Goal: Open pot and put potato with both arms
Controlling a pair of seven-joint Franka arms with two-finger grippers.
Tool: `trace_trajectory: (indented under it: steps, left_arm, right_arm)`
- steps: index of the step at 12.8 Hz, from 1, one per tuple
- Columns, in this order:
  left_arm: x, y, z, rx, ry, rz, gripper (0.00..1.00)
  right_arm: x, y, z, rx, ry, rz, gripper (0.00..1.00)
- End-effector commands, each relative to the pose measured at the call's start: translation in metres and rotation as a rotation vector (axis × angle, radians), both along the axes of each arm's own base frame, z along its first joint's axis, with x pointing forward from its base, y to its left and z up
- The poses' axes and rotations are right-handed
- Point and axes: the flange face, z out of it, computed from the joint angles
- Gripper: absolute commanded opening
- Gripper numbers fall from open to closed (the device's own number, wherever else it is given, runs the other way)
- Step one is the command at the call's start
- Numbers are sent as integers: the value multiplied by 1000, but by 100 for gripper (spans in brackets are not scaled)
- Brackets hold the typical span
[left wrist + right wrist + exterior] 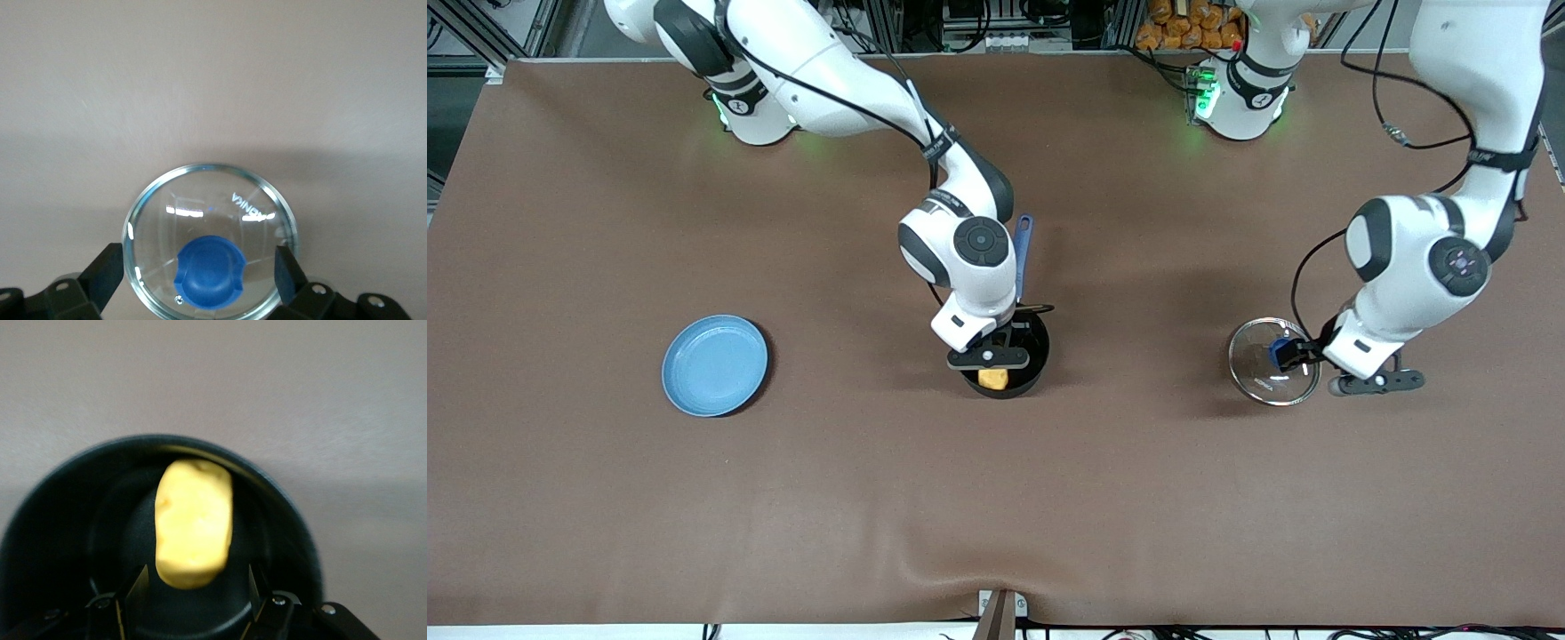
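The black pot (1035, 348) stands mid-table with no lid on, its blue handle (1023, 253) pointing toward the robots' bases. The yellow potato (993, 379) lies inside it and also shows in the right wrist view (193, 523). My right gripper (994, 366) hangs open just over the pot's mouth, its fingers (137, 588) standing wider than the potato and clear of it. The glass lid (1258, 373) with its blue knob (210, 270) lies on the table toward the left arm's end. My left gripper (200, 265) is open, one finger on each side of the knob, not touching it.
A flat blue plate (714, 364) lies toward the right arm's end of the table, well apart from the pot. The brown tabletop (996, 516) has a small metal bracket at its edge nearest the front camera.
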Motion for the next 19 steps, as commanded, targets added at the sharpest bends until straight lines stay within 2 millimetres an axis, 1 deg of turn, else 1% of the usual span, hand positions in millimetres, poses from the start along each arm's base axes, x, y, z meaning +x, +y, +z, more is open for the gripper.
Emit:
trace_trajectory:
  steps: [1,3,5,6,7,8,9,10,11,12,13,14,15,17,18,19]
  left_arm:
    - [-9,-8,77,1,-50,-15,100]
    - [-14,-8,124,9,-38,-18,100]
    - [-22,-11,169,15,1,-22,100]
    - [-27,-12,189,17,17,-26,100]
    - [-32,-10,206,20,22,-29,100]
    - [-38,-10,222,23,25,-31,100]
    - [-44,-11,240,25,23,-33,100]
    - [-50,-13,256,29,29,-39,100]
    - [-52,-17,271,30,34,-45,100]
    - [-55,-25,285,32,49,-58,100]
    - [-57,-28,298,32,61,-64,100]
    - [-57,-28,306,32,61,-63,100]
    - [-60,-29,310,33,70,-66,100]
    - [-64,-31,313,33,89,-72,100]
    - [-66,-32,317,29,98,-72,100]
    - [-68,-31,326,29,107,-70,100]
  right_arm:
    - [0,-15,66,8,23,-41,69]
    - [7,-40,129,62,51,-74,69]
    - [9,-82,193,36,81,-67,69]
    - [11,-108,229,34,81,-73,75]
    - [12,-135,256,26,89,-89,100]
    - [14,-163,284,31,88,-118,100]
    - [15,-193,309,46,95,-143,100]
    - [15,-229,336,61,102,-165,100]
    - [14,-266,356,58,106,-158,100]
    - [12,-304,372,45,125,-130,100]
    - [9,-341,386,37,138,-83,100]
    - [6,-367,398,38,132,-76,100]
    - [4,-389,402,37,134,-89,100]
    - [-6,-419,406,33,138,-106,100]
    - [-10,-437,406,32,140,-111,100]
    - [-11,-455,406,32,142,-94,100]
